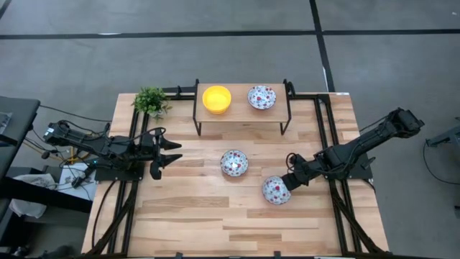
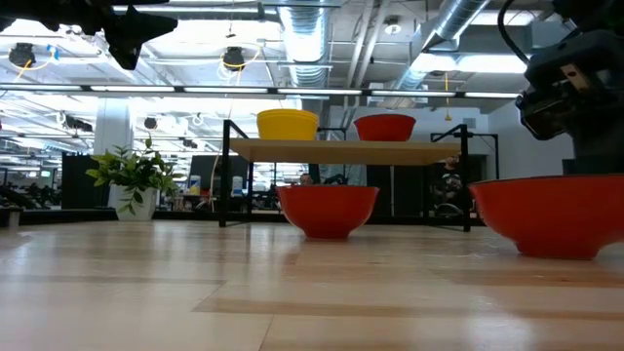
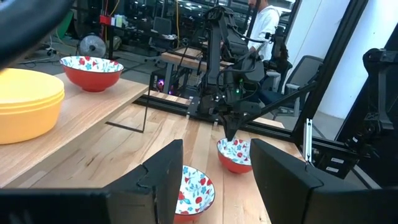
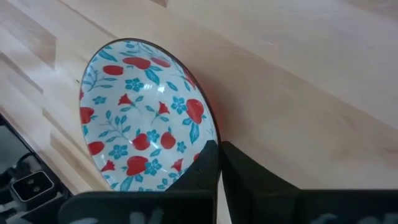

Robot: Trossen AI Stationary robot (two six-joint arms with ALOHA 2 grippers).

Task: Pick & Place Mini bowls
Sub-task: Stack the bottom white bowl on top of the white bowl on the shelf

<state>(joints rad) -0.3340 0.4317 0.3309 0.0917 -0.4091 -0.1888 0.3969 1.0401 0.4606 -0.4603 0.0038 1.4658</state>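
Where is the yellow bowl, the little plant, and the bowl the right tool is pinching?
yellow bowl (image 1: 216, 99), high view, its middle.
little plant (image 1: 150, 101), high view, its leaves.
pinched floral bowl (image 4: 140, 118), right wrist view, its patterned inside.

I get even, bright light from overhead across the whole table (image 1: 215, 208); from above, the shadows are short and soft, sitting just beneath the shelf (image 1: 241, 108) near the far edge and under both arms. In the low view the ceiling lamps (image 2: 232, 60) flare white and wash out the room behind, while the nearest planks blur and carry a pale sheen. The bowl at the right edge (image 2: 551, 214) looks soft there. In my left wrist view, the near fingers (image 3: 292, 186) are dark and out of focus. The right wrist view is sharp on the floral bowl (image 4: 146, 118), with slight gloss.
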